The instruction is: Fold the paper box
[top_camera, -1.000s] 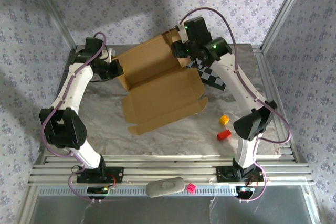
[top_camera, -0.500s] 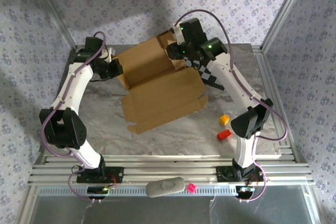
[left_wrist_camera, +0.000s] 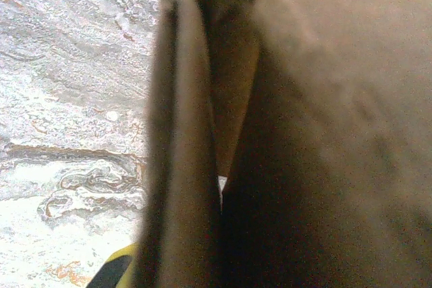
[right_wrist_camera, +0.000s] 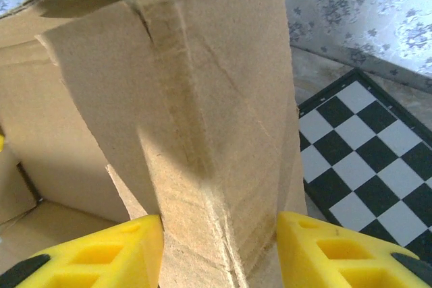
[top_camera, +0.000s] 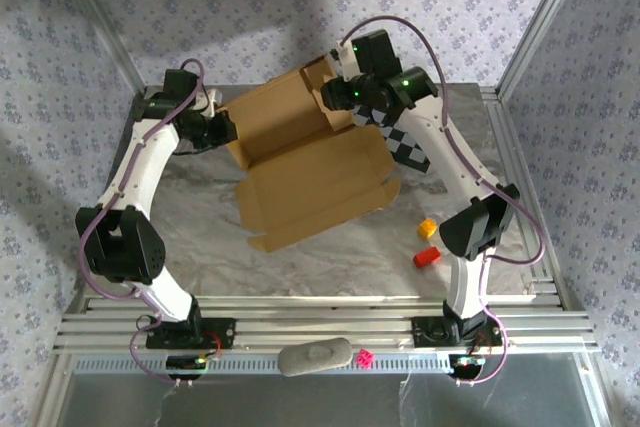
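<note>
**At the far edge, the right wall gets pinched in**

Toward the far edge of the counter (top_camera: pixel 330 257), the paper box (top_camera: pixel 310 182) stands half raised: its back panel is upright, while its front panel and flaps lie flat around the middle of the counter. Over the last second my right claw (top_camera: pixel 338 97) has swung in toward the left and then eased back a touch. The whole sheet has slid slightly toward the right edge with it, and about as much of the checkered board (top_camera: pixel 405 142) as before lies uncovered behind my wrist. My left arm has hardly moved in that time.

I read this as the right side wall being creased inward. The fold is under way but far from done, since the front half is not yet lifted.

My right claw is half open around the box's far-right corner, still closing. In the wrist view the yellow fingers (right_wrist_camera: pixel 324 251) stand apart on either side of a folded column of cardboard. My right arm rises from the near edge, elbows out to the right, and reaches long to the far edge, with the wrist turned leftward.

My left claw (top_camera: pixel 218 130) sits against the box's far-left corner. Blurred cardboard crowds its camera, so I cannot tell whether it grips. That arm bows out along the left edge, with the wrist bent toward the box.
</note>
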You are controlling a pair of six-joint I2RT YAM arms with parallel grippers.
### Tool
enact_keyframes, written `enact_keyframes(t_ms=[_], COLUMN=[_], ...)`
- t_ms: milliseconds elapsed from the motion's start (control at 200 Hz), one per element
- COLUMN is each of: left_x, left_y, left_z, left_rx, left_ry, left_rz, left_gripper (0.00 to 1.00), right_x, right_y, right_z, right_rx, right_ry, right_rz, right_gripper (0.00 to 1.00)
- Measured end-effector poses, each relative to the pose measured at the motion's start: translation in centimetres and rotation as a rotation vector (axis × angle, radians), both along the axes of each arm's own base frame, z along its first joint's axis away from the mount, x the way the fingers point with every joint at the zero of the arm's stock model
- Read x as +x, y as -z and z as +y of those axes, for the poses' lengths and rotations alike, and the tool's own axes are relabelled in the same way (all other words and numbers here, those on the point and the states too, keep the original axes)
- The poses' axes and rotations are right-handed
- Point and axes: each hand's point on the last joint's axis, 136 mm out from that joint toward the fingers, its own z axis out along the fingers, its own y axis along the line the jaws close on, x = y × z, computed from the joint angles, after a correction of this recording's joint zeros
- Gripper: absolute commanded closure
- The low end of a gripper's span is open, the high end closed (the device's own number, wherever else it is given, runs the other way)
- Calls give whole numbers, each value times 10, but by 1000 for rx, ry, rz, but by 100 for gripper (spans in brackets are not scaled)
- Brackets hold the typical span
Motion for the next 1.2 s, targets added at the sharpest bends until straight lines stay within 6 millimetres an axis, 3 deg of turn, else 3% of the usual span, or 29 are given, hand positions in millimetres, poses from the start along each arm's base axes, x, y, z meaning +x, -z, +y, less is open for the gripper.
enact_keyframes(t_ms=[115, 205, 455, 845, 980, 1119, 1204], left_x=[1, 1, 1, 5, 5, 4, 4], left_y=[-1, -1, 0, -12, -12, -12, -12], left_z=[-1, -1, 0, -3, -2, -2, -2], left_rx=[-2, -1, 4, -1, 2, 3, 3], left_ry=[2, 2, 0, 4, 2, 2, 3], left_rz=[-6, -7, -6, -37, -36, -34, -32], left_gripper=[100, 100, 100, 100, 100, 100, 100], right_x=[7, 10, 19, 13, 16, 24, 27], right_y=[3, 8, 11, -2, 0, 8, 12], right_z=[0, 0, -13, -14, -13, -16, -19], right_rx=[-37, -85, -218, -398, -373, -287, -237], right_ry=[33, 64, 176, 317, 294, 237, 209], right_rz=[-18, -37, -103, -240, -225, -163, -126], right_gripper=[56, 64, 100, 100, 93, 93, 86])
